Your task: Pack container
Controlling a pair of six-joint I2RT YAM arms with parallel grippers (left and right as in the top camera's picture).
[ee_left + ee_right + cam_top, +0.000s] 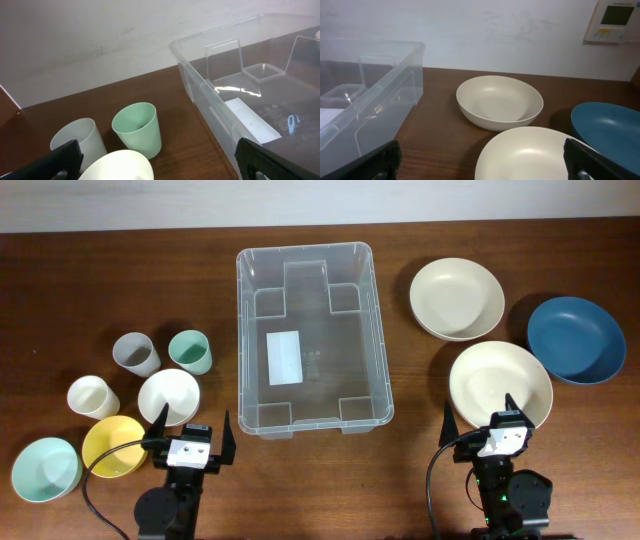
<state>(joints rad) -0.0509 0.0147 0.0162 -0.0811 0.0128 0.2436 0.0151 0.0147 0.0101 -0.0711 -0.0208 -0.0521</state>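
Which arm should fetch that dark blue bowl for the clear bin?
Right, likely: the blue bowl lies right of the container, nearer the right gripper; the left gripper sits beyond the container.

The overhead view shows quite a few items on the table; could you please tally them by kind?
Cups: 3 (grey cup, green cup, white cup)
Bowls: 6 (white bowl, yellow bowl, mint bowl, far cream bowl, near cream bowl, blue bowl)
Container: 1
Total: 10
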